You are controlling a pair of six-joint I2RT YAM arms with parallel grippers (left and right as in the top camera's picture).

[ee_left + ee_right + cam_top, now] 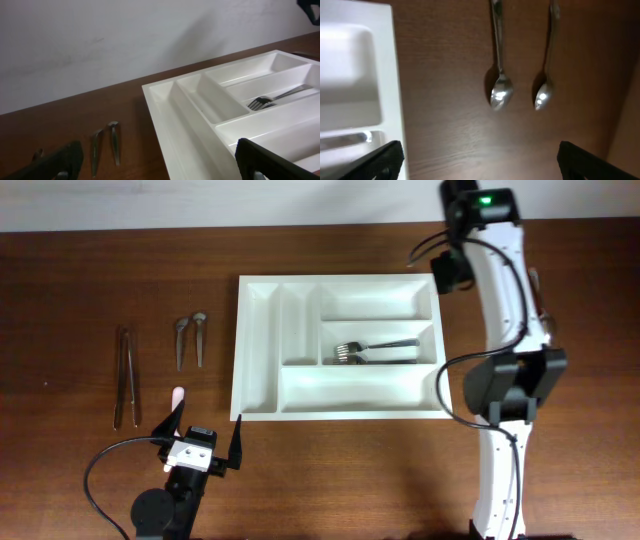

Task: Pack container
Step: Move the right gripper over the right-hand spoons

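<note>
To your left, tongs (125,375) and two small utensils (181,345) lie lengthwise on the counter (80,280), beyond the left fingers (237,445), which are spread and empty. The tray (260,350) sits mid-counter, with forks (372,351) in its middle crosswise slot. The right fingers (375,160) are spread and empty too. Two spoons (500,95) lie just ahead of them, bowls nearest and handles pointing away, so the right arm looks better placed for those.

This looks like a test lab to me, not a kitchen: bare wooden table (60,300), blank white wall (100,40), tray (350,388) and spoons (501,95) laid out neatly, my cable (86,480) trailing.
</note>
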